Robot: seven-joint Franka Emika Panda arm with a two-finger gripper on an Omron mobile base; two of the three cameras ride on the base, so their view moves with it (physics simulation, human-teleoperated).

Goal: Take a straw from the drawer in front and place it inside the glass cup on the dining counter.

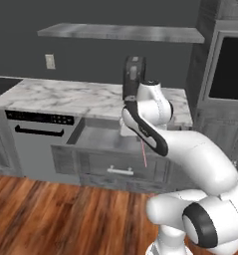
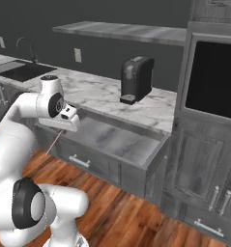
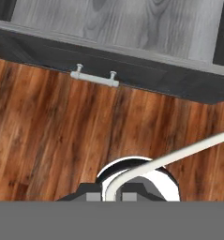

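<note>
Left base view, one straw (image 1: 144,152), one drawer (image 1: 105,138)

The straw (image 1: 144,154) is reddish-pink. The drawer (image 2: 118,143) is grey with a silver handle (image 3: 94,78). The floor (image 3: 48,131) is reddish-brown wood grain. The counter (image 1: 70,97) is white, grey-veined marble.

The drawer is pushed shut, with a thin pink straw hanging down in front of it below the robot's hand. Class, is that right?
Not quite: the drawer stands pulled open, as the right base view shows. The thin pink straw does hang down in front of it below the robot's hand.
</note>
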